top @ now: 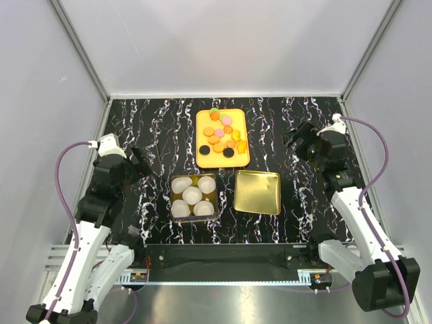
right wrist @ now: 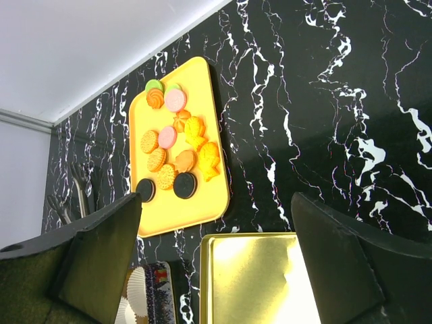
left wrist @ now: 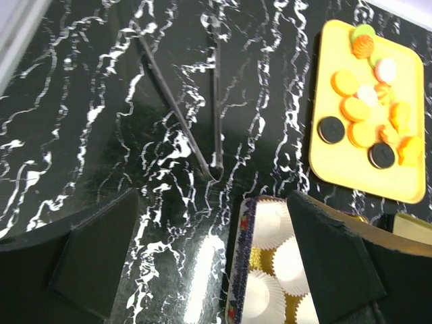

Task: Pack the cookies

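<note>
The cookies [top: 223, 135] lie on a yellow tray [top: 223, 159] at the table's middle back: mostly orange discs, with pink, green and two black ones. They also show in the left wrist view [left wrist: 368, 115] and the right wrist view [right wrist: 172, 152]. The tin [top: 194, 196], gold inside with white paper cups, stands in front of the tray. My left gripper [top: 144, 164] is open and empty, left of the tin [left wrist: 270, 270]. My right gripper [top: 300, 140] is open and empty, right of the tray.
The tin's gold lid [top: 257, 192] lies right of the tin, seen also in the right wrist view [right wrist: 260, 277]. Black tongs [left wrist: 202, 101] lie on the black marble table [top: 162, 128] at the left. White walls enclose the back and sides.
</note>
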Motion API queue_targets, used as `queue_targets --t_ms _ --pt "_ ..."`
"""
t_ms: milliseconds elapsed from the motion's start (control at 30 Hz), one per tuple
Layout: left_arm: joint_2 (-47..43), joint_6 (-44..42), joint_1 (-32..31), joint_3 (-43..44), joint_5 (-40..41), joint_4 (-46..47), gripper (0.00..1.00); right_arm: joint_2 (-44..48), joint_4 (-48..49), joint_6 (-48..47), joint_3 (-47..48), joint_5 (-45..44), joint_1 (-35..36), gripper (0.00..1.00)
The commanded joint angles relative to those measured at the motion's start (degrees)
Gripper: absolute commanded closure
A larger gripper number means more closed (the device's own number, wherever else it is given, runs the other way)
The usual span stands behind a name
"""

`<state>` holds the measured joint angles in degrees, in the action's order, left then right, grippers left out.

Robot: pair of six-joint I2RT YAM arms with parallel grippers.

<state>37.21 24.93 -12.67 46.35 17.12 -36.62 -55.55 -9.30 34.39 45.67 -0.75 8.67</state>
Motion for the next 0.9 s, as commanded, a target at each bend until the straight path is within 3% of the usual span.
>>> queue_targets --t_ms 0,67,300,467,500,667,867 --pt "-0.04 2.47 0.45 -0.12 6.59 -0.11 0.01 1.14 1.48 -2.04 0.30 2.15 0.03 0.00" --pt "2.32 4.60 0.89 0.49 10.63 -1.43 0.01 1.23 2.09 -3.80 0.03 4.00 0.03 0.00" --pt "16.63 5.13 4.66 6.12 9.95 2.33 0.01 1.85 2.53 -5.91 0.21 7.78 0.03 0.00" --pt "28.15 4.43 9.76 8.13 3.64 11.12 0.01 -0.17 2.71 -5.92 0.47 12.25 0.03 0.00" --pt "34.36 4.08 10.29 9.45 3.70 11.13 0.01 -0.43 2.71 -5.74 0.47 12.79 0.03 0.00" --pt "45.75 1.18 10.38 12.36 -4.80 18.93 0.01 -1.49 2.79 -5.30 0.12 15.25 0.03 0.00" --pt "55.50 3.98 10.47 15.35 -5.70 19.48 0.01 -1.49 3.41 -4.95 -0.67 17.10 0.03 0.00"
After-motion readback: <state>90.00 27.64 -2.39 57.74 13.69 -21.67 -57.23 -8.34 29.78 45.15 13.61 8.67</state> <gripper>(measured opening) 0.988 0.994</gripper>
